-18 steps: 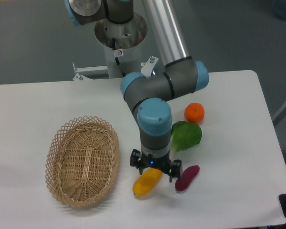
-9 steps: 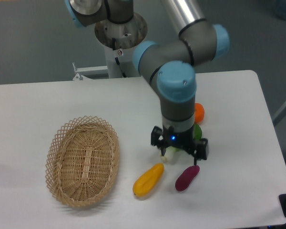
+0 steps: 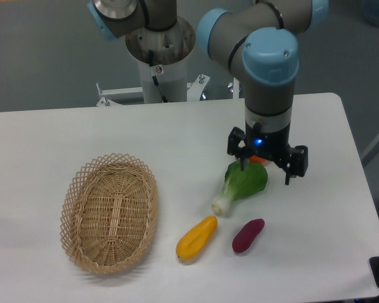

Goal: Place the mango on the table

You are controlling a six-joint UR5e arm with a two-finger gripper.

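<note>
My gripper point(image 3: 265, 169) hangs above the table point(image 3: 63, 136), jaws spread apart and holding nothing; I see both dark fingers splayed on either side of the wrist with only air between them. Directly under me sits the leafy end of a bok choy point(image 3: 241, 184), and a sliver of the tangerine point(image 3: 259, 160) peeks out just behind my fingers.

The mango point(image 3: 196, 238) lies flat on the white tabletop, well apart from me, off toward seven o'clock from my fingertips. Its long axis runs on a diagonal, roughly from one o'clock at its upper end down to seven o'clock at its fatter lower end. Just beside it at three o'clock lies the purple sweet potato point(image 3: 248, 235), on much the same slant, the two near each other but not touching. The wicker basket point(image 3: 110, 211) sits at the mango's nine o'clock, its rim close to the fruit yet clear of it; the mango is outside it, on bare table.

By my reading, the job looks done: the fruit rests on the surface with nothing gripping it. The relation that matters for whatever comes next is that the mango is down and to my seven o'clock, so any travel upward or away from that side should leave it undisturbed.
</note>
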